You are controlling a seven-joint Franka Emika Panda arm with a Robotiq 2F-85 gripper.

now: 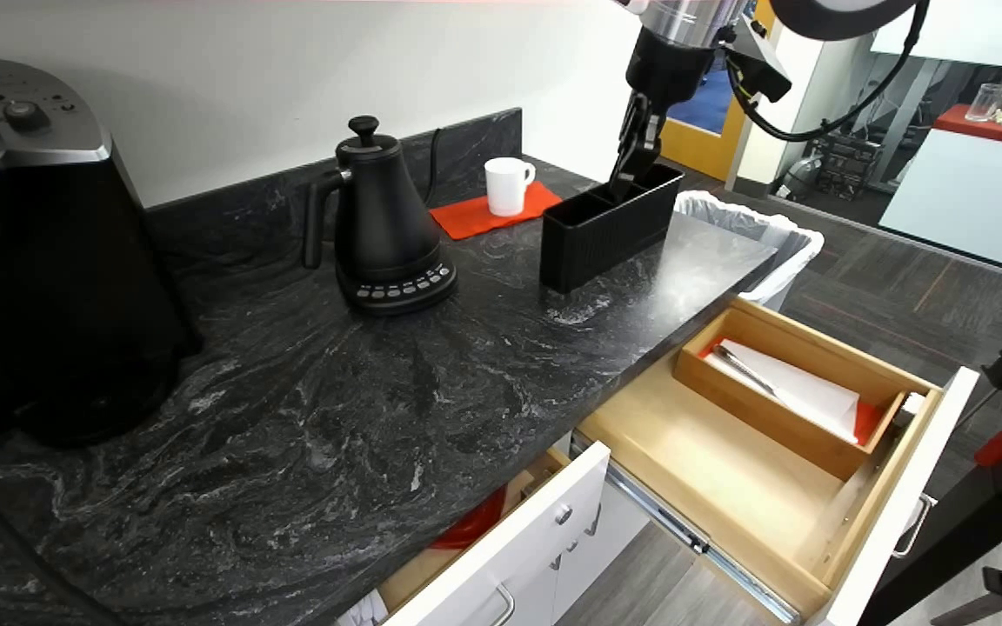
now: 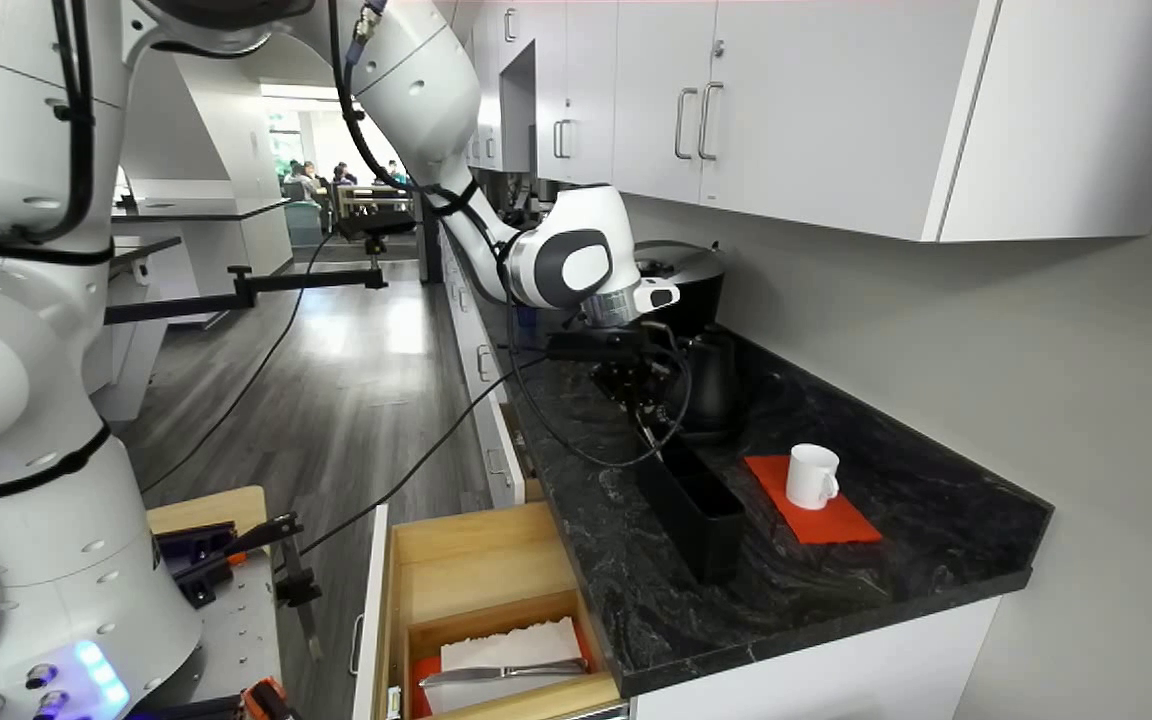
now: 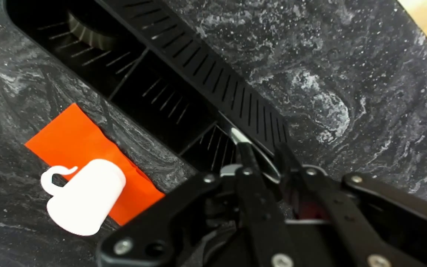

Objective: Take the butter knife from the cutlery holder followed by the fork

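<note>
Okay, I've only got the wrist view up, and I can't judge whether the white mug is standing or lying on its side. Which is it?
Observer: Standing. Both exterior views show the white mug upright on the red-orange napkin.
Operator: Good. And where's the butter knife?
Observer: In the open drawer, lying on a white sheet in its wooden compartment.
Operator: Anything tall nearby that I can't see?
Observer: Yes, a black kettle stands on the counter, apart from the white mug.
</note>
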